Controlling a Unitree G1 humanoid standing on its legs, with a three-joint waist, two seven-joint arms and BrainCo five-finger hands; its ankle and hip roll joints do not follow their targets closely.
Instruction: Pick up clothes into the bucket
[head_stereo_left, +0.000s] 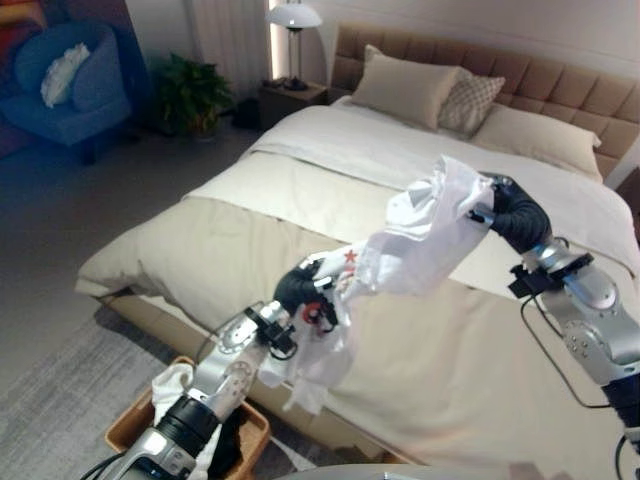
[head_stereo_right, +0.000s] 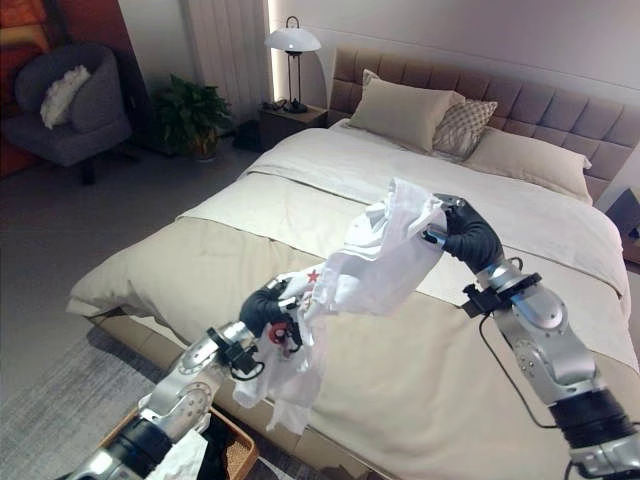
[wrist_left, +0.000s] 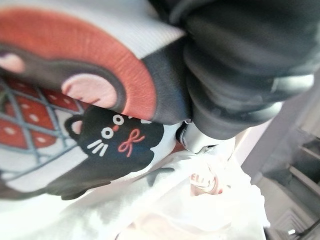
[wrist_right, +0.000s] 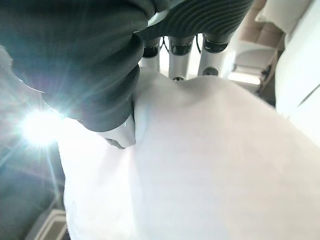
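Soft matt white cloth shirt (head_stereo_left: 420, 235) — woven wicker basket (head_stereo_left: 128, 425)

Lamp (head_stereo_left: 293, 14) lit by bed; glare flare in right wrist view.

The basket (head_stereo_left: 125, 425) is cut off by the frame's bottom edge, mostly behind the left arm. White shirt (head_stereo_left: 420, 235) is pinched in the right hand (head_stereo_left: 500, 205), its fingers partly in view.
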